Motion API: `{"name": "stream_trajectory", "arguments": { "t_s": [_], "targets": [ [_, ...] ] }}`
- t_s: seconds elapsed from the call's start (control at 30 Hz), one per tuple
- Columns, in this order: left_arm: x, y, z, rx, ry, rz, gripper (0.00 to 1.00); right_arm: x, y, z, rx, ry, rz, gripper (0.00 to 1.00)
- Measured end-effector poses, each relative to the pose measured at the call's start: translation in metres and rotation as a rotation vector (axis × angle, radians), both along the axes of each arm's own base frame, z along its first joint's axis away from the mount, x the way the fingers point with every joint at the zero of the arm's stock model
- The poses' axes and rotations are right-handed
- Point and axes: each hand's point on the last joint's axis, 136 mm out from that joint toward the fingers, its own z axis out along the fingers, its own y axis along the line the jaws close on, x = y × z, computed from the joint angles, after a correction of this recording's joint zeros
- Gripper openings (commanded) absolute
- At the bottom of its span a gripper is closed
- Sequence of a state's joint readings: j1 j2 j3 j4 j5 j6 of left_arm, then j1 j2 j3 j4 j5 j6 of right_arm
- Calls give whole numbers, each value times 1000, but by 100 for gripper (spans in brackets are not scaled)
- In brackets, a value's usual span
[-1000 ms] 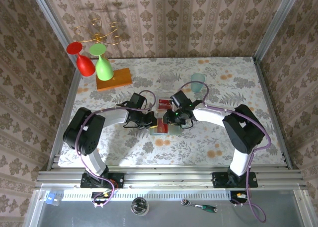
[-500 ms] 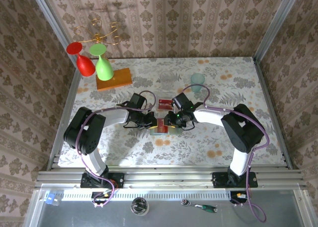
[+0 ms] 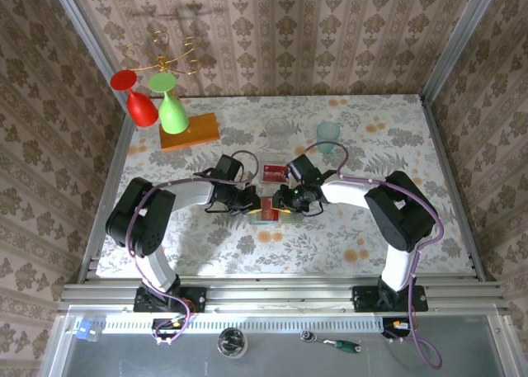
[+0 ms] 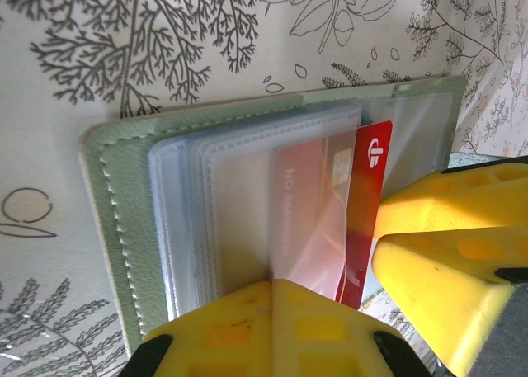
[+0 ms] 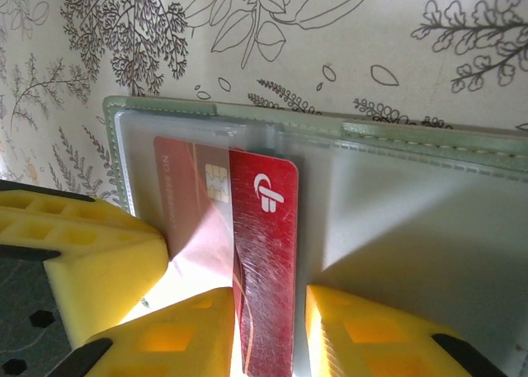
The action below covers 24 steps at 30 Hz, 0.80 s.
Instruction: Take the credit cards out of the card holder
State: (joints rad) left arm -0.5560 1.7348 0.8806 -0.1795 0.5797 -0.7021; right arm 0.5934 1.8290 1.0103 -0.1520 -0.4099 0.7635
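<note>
On table (image 3: 412,138), right jaws part open around red card (image 5: 264,228) at card holder (image 5: 396,195) edge, left jaws closed.

You are looking at a robot test cell in a lab, dressed like a home. Wallpaper panels (image 3: 272,30) stand inside an aluminium frame (image 3: 87,43). The table (image 3: 206,245) has a floral cloth, two arms (image 3: 177,194) are bolted to a metal rail (image 3: 280,293), and a ratchet wrench (image 3: 330,341) lies nearby.

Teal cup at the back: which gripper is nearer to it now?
Right. The right gripper is at the card holder's right side, with the teal cup beyond it and slightly rightward. The left gripper rests on the holder's left side, farther from the cup.
</note>
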Motion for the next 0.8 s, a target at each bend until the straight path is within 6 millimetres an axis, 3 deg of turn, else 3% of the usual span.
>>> {"name": "stream_trajectory", "arguments": {
  "t_s": [0.43,0.8],
  "targets": [
    [0,0,0,0,0,0,4,2,10,2,68,7,1,23],
    [0,0,0,0,0,1,4,3,6,1,94,7,-20,14]
  ]
}}
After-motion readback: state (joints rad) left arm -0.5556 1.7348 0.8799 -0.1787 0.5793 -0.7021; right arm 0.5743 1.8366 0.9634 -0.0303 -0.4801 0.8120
